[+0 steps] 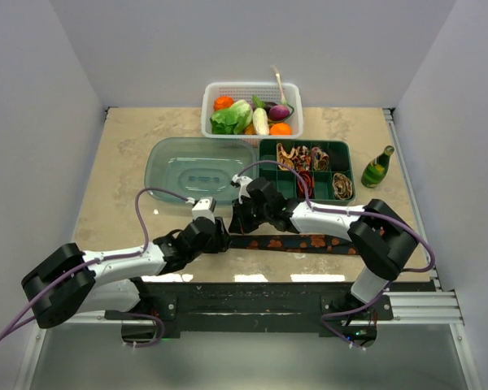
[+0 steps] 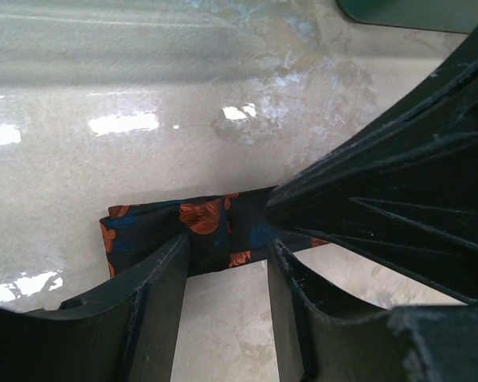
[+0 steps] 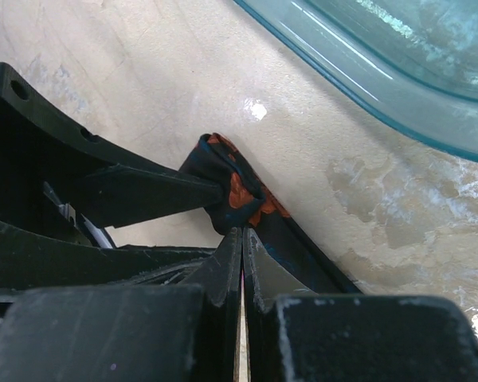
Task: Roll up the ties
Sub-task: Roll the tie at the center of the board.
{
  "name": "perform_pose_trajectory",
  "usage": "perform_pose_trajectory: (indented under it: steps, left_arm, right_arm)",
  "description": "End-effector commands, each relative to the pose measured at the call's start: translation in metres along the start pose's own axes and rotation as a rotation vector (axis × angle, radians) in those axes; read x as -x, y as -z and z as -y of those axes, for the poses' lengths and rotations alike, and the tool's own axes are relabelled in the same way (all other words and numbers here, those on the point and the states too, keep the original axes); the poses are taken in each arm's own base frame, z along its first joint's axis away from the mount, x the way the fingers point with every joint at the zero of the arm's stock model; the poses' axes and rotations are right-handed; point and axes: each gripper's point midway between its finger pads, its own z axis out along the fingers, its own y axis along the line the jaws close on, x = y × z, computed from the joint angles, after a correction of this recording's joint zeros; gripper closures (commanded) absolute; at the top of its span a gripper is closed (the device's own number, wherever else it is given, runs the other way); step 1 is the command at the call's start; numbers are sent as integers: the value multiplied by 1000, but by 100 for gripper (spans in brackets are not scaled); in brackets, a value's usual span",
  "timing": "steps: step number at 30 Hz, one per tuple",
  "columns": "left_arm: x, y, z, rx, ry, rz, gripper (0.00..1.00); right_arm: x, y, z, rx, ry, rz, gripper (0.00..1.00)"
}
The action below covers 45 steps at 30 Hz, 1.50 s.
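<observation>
A black tie (image 1: 297, 242) with orange-red motifs lies flat along the table's near edge, and its left end is folded over into a small lump (image 3: 233, 189). My left gripper (image 1: 221, 236) stands open at that end, the fold (image 2: 183, 227) lying across its fingertips (image 2: 174, 256). One left finger (image 3: 143, 195) pokes into the lump from the side. The right gripper (image 1: 242, 218) is shut with nothing between its jaws, and its tips (image 3: 243, 231) press against the folded end. Several rolled ties (image 1: 342, 187) sit in the green tray (image 1: 350, 166).
A clear teal lid (image 1: 197, 169) lies just beyond the grippers, its rim (image 3: 398, 72) close to the fold. A white basket (image 1: 207, 101) of toy vegetables stands at the back. A green bottle (image 1: 377, 167) is at the right. Purple cables loop over both arms.
</observation>
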Motion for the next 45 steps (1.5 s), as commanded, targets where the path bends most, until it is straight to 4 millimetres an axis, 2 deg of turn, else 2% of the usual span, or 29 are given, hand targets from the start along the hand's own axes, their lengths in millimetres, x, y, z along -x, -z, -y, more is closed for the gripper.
perform_pose_trajectory:
  steps: [1, 7, 13, 19, 20, 26, 31, 35, 40, 45]
  left_arm:
    - [2, -2, 19, -95, 25, 5, 52]
    - [17, 8, 27, -128, 35, 43, 49]
    - [36, 22, 22, -115, 51, 87, 47]
    - [49, 31, 9, -69, 75, 115, 44]
    - [43, 31, 0, -35, 72, 89, 43]
    - [45, 32, -15, -12, 130, 82, 39]
    - [46, 29, -20, -78, 194, 71, 35]
    - [47, 26, -21, -136, 221, 71, 34]
    - [30, 21, -27, -175, 245, 29, 34]
    - [18, 15, -30, -214, 260, 20, 34]
  right_arm:
    - [15, 0, -10, 30, 16, 32, 100]
    - [18, 3, -10, 21, 25, 43, 100]
    - [25, 9, -17, 41, 38, 66, 100]
    - [28, 14, -27, 61, 54, 78, 100]
    - [31, 14, -30, 66, 62, 87, 100]
    - [24, 7, -37, 84, 81, 63, 100]
    - [7, -9, -27, 59, 82, 16, 100]
    - [3, -15, -14, 11, 86, 14, 100]
    - [-11, -23, 11, -86, 98, -12, 100]
    - [-21, -27, 19, -100, 91, -31, 100]
